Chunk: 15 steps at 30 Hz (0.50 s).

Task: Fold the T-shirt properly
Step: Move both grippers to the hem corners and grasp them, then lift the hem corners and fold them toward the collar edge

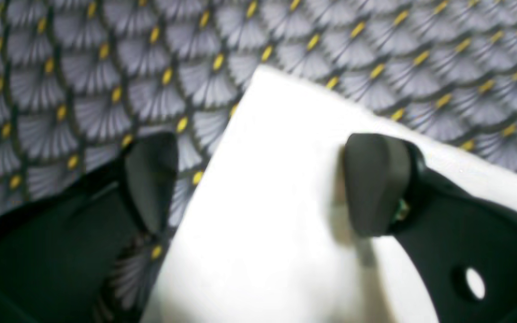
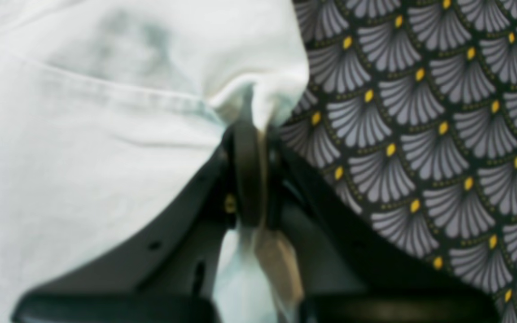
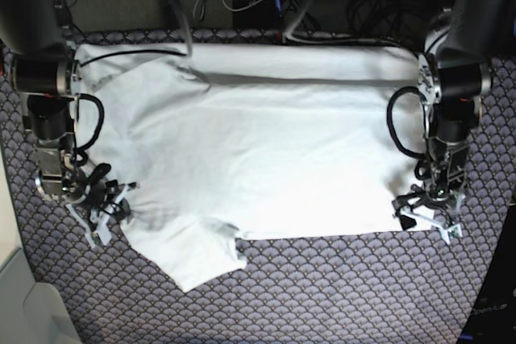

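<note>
The white T-shirt [image 3: 266, 151] lies spread flat on the patterned cloth, with one short sleeve [image 3: 193, 259] pointing toward the front edge. My right gripper [image 3: 109, 207] sits at the shirt's left edge beside that sleeve. In the right wrist view it [image 2: 251, 170] is shut, with a pinch of white cloth [image 2: 258, 103] bunched between the fingers. My left gripper [image 3: 423, 219] is at the shirt's front right corner. It [image 1: 263, 184] stands open in the left wrist view: one finger [image 1: 375, 184] is over the shirt corner [image 1: 276, 215], the other [image 1: 151, 179] over the patterned cloth.
A purple-grey scallop-patterned cloth [image 3: 322, 296] covers the table. Black cables [image 3: 185, 30] cross the shirt's far edge, and more wiring lies behind the table. Cable loops hang from both arms [image 3: 399, 130]. A pale surface [image 3: 16, 296] shows at the front left.
</note>
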Each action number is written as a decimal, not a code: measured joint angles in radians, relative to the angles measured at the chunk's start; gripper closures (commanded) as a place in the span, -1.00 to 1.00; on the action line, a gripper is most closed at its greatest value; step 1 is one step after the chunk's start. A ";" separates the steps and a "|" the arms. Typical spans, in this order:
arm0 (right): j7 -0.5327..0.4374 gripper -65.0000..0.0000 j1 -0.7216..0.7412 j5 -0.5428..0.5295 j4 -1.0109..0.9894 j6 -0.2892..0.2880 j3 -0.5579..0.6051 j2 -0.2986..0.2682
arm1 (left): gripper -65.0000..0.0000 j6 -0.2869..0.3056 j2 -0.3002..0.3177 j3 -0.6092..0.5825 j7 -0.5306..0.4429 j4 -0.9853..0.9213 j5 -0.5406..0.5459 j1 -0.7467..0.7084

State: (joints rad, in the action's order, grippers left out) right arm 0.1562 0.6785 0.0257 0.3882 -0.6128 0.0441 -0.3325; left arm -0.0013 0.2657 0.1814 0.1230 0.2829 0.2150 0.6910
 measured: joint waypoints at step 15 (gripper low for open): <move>0.000 1.00 0.000 0.000 0.000 0.000 0.000 0.000 | -0.15 -0.003 -0.019 -0.004 -0.122 -0.060 -0.001 -0.004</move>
State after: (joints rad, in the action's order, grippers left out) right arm 0.1566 0.6785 0.0254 0.3882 -0.6128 0.0441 -0.3328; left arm -0.0044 0.2462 0.1772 0.0013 0.2234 0.2138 0.6872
